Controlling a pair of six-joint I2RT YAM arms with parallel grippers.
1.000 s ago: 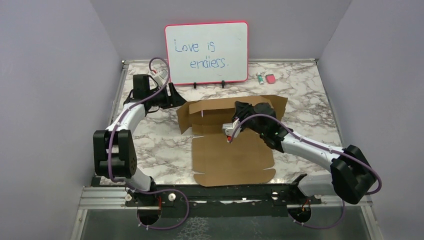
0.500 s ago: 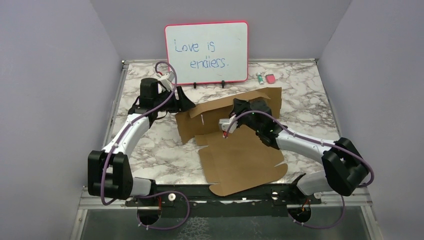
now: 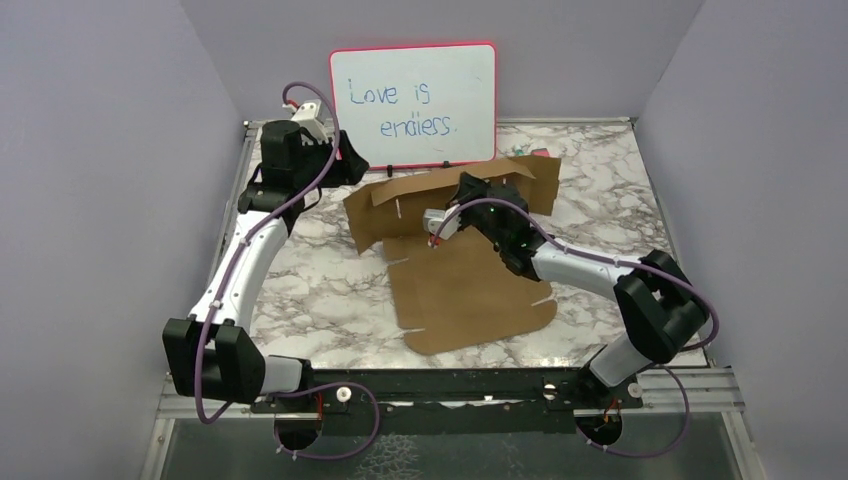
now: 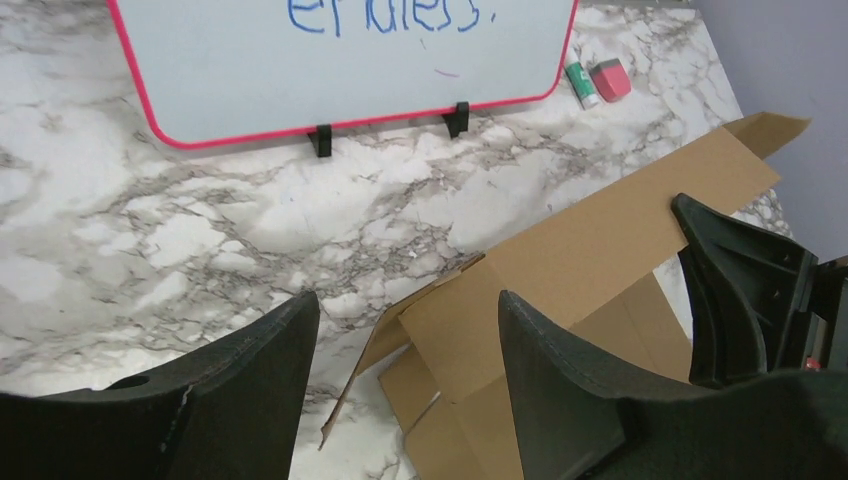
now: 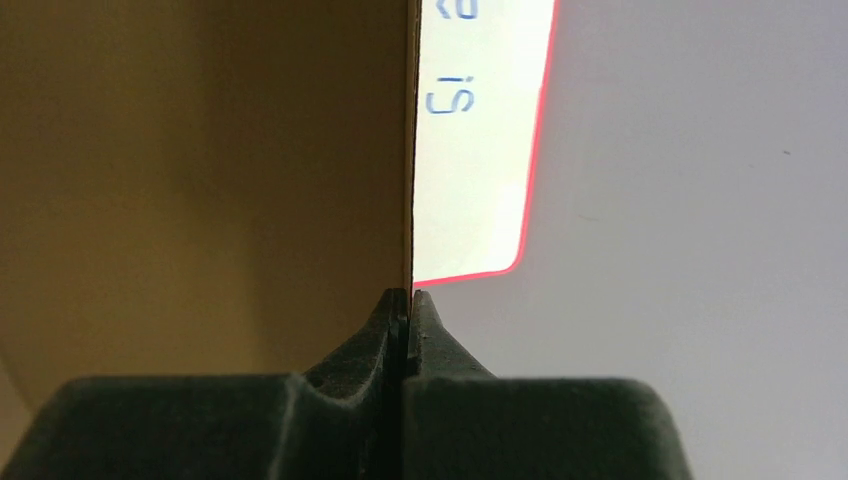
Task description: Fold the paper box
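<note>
I work in a robot lab cell: my arms (image 3: 245, 255) are bolted to a metal rail (image 3: 460, 376) at a marble-patterned table (image 3: 310, 300), plain lavender walls (image 3: 90, 180) box it in, and a pink-framed whiteboard (image 3: 413, 100) stands at the back.

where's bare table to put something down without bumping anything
Widest bare marble: the table right of the paper box, on the far side of the right arm. A second patch lies between the left arm and the box's left edge. Crowded: the back strip under the whiteboard, where the raised flap and left gripper sit.
</note>
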